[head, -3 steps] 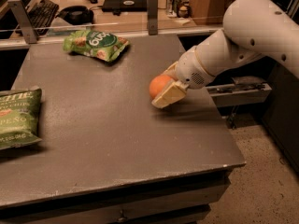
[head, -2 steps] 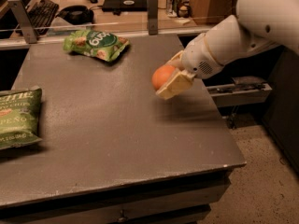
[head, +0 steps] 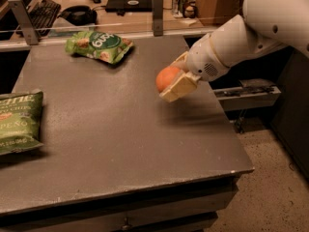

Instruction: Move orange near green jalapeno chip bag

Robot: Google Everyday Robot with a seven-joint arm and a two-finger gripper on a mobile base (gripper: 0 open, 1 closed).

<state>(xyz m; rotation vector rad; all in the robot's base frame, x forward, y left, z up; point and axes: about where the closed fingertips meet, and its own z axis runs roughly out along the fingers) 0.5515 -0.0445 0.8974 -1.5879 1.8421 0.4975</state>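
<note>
My gripper point(head: 173, 80) is shut on the orange point(head: 166, 78), a small round fruit, and holds it above the right middle of the dark table point(head: 111, 144). The pale fingers point(head: 179, 87) clamp the fruit from behind and below. The white arm reaches in from the upper right. The green jalapeno chip bag point(head: 18, 122), dark green with pale lettering ending in "ENO", lies flat at the table's left edge, partly cut off by the frame. It is far to the left of the orange.
A brighter green chip bag point(head: 99, 45) with a round dark green logo lies at the table's back. Behind the table stands a desk with a keyboard point(head: 42, 12), headphones and cans. The table's right and front edges drop to the floor.
The gripper has lifted the orange a little higher; the arm has risen with it. Both bags lie where they were.
</note>
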